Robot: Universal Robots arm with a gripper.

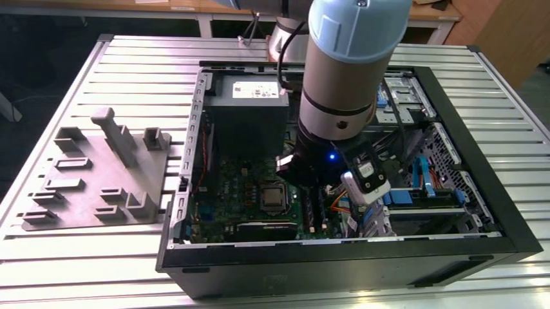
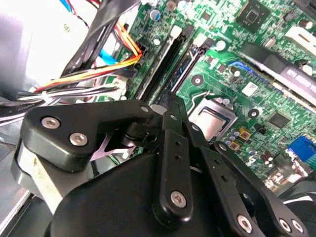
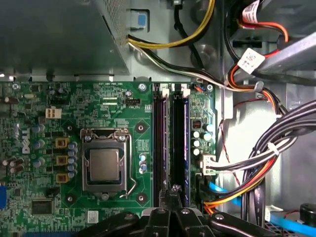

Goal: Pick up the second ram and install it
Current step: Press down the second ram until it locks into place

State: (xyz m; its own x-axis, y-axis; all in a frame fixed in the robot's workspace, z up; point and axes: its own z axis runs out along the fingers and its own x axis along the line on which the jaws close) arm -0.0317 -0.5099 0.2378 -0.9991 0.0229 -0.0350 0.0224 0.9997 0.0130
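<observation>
The end effector (image 3: 174, 210) is down inside the computer case (image 1: 481, 174), fingers pressed together over the second ram (image 3: 177, 143), which sits in its motherboard (image 3: 113, 113) slot beside the first stick (image 3: 159, 143). Seating looks nearly finished; whether the latches have closed, I cannot tell.

The arm's pale blue and grey cylindrical body (image 1: 344, 71) hides the middle of the open black computer case (image 1: 507, 212). In the second wrist view, black gripper linkage (image 2: 163, 192) covers the lower green motherboard (image 2: 232, 64). No memory stick sits between the fingertips.
</observation>
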